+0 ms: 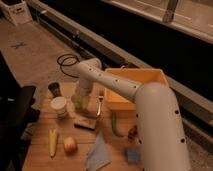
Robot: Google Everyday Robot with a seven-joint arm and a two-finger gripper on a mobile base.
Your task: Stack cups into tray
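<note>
Tool [81, 99] low at the green cup [76, 104]
Jaws spread wide; white cup [59, 105] at its nine o'clock, tray [149, 75] at two.

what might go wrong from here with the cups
1. The gripper sits low at the green cup, and the white cup stands close beside it: a stray move may tip one.
2. The tray has a tall near wall: a cup carried low could hit it.

Pincer [81, 100] at middle cup [76, 105], wide cup [59, 105] left, tray [150, 75] right behind
</note>
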